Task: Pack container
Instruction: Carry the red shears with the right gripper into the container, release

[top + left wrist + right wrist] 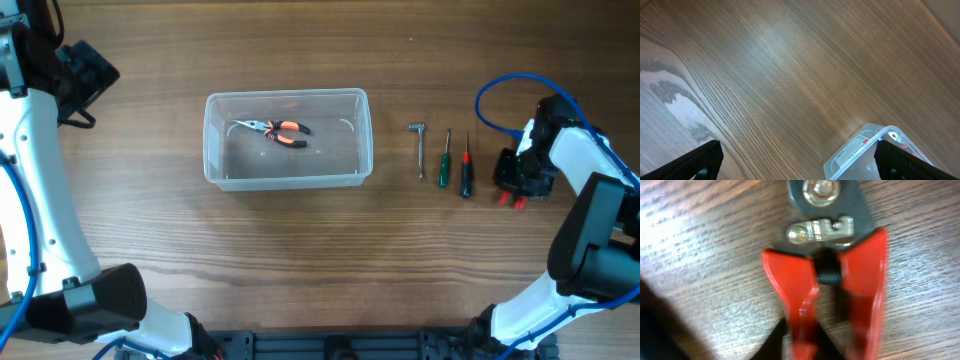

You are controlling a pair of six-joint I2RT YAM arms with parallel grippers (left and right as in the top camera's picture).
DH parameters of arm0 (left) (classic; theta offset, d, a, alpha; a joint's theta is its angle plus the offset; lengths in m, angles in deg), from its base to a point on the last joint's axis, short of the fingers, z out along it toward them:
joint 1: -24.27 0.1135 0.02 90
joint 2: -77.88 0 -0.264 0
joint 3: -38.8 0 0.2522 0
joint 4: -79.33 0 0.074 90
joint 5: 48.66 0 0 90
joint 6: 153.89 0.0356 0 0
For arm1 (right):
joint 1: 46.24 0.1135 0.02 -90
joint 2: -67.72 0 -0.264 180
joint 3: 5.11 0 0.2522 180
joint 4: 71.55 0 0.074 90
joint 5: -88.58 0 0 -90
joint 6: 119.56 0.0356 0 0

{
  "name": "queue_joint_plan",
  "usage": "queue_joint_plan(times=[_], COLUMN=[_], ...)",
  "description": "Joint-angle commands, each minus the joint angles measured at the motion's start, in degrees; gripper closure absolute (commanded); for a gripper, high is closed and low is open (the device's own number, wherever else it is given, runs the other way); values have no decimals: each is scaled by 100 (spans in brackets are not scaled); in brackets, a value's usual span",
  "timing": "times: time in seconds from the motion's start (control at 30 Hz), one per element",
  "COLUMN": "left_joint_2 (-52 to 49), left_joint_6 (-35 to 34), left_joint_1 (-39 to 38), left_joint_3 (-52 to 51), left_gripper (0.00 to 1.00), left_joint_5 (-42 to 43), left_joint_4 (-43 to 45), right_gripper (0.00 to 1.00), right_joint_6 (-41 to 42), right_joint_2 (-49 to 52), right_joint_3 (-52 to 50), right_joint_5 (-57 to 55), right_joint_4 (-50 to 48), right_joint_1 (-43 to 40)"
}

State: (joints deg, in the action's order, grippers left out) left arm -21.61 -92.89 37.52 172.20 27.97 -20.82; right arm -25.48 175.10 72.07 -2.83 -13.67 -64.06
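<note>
While the right gripper (516, 178) sits low over a red-handled cutter (790, 295) at the right edge of the overhead view, its own camera is so close that the red handles and steel pivot fill the frame in a blur. The jaws are closed on the tool (a dark shape at the bottom of that frame may be a finger, but it is too soft to read). Just left of it on the table (300, 270) lie three other hand tools in a row, apart from one another: a dark-handled screwdriver (466, 168), a thinner green screwdriver (444, 160) and an L-shaped key (420, 150). Further left, at the centre of the frame, stands the container (287, 180), clear and upright, with orange-handled pliers (278, 131) lying on its floor. The left gripper (797, 157), up in the overhead view's upper left, is spread wide with nothing between its fingers; its camera catches only one corner of the container at lower right.

By my reading the packing is early, one tool in and four out, and the step in hand is picking up the cutter. The next move calls for a firm hold across the handles, a lift clear of the neighbouring screwdriver, and a carry leftward over the container's rim before letting go
</note>
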Motion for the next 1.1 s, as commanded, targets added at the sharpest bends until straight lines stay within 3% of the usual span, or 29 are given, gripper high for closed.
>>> queue_joint_plan(times=[0.0, 0.23, 0.53, 0.63, 0.8, 0.9, 1.07], left_joint_2=[-17, -17, -17, -17, -17, -17, -17], left_joint_6=[28, 28, 28, 28, 28, 28, 28], left_joint_1=[26, 26, 26, 26, 26, 26, 26], left_joint_3=[-7, -7, -7, -7, -7, -7, -7], left_gripper=[0, 0, 0, 0, 0, 0, 0], left_joint_5=[50, 50, 50, 50, 50, 50, 50], left_joint_4=[-4, -4, -4, -4, -4, -4, -4], right_gripper=[96, 96, 96, 96, 96, 96, 96], right_joint_6=[103, 98, 37, -212, -1480, -2345, -3383], right_joint_2=[378, 251, -1266, -1893, -2553, -2540, -1906], right_joint_3=[-125, 254, 1779, 2341, 2820, 2806, 2796], right_joint_5=[63, 105, 1252, 1279, 1473, 1639, 1635], right_joint_4=[-114, 289, 1152, 1202, 761, 518, 413], right_joint_1=[22, 28, 374, 1001, 2822, 3939, 5090])
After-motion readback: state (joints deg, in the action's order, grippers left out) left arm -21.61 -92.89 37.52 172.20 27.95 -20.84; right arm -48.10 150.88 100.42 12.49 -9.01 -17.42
